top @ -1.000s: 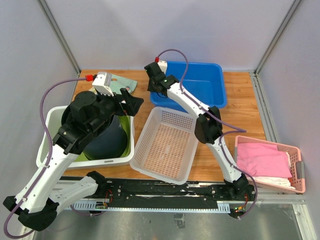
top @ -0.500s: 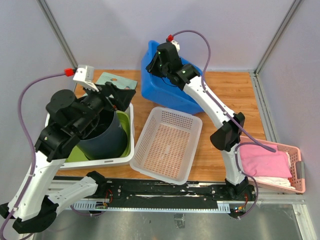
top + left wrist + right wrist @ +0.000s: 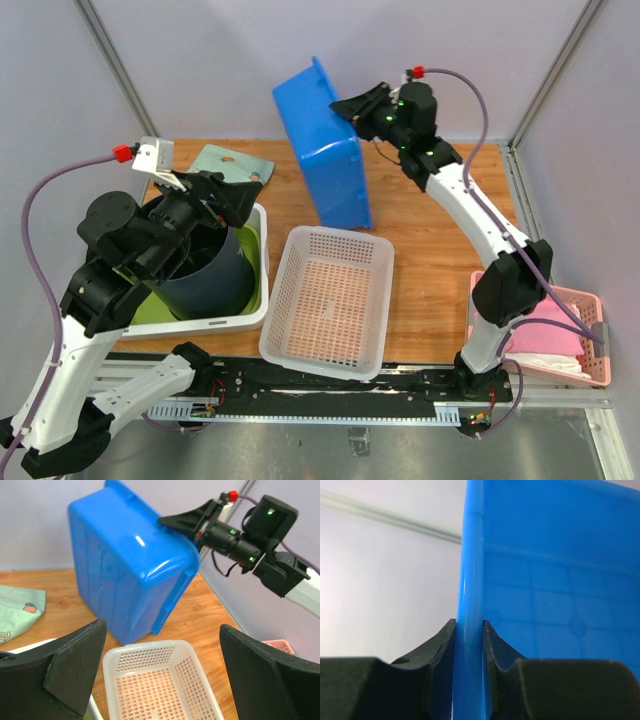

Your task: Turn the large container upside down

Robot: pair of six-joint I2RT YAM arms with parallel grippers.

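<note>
The jaws of my right gripper (image 3: 468, 625) pinch the rim of the big blue plastic tub (image 3: 325, 150). It is tipped up on its side at the back of the wooden table (image 3: 440, 230), so I can flip it. My left gripper (image 3: 232, 192) is spread wide, holding nothing.

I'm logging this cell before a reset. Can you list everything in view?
blue container: one, blue, far centre, tilted steeply up on end
mesh basket: one, white, near centre, empty
white bin: one, white, near left
bucket: one, dark, standing in the white bin
green lining: one, green, inside the white bin beside the bucket
pale cloth: one, light green, far left on the table
pink basket: one, pink, near right
pink cloth: one, pink, in the pink basket
white cloth: one, white, beneath the pink cloth
table: one, wood
left end effector: one, black, open, above the white bin
right end effector: one, black, clamped on the blue container's rim
</note>
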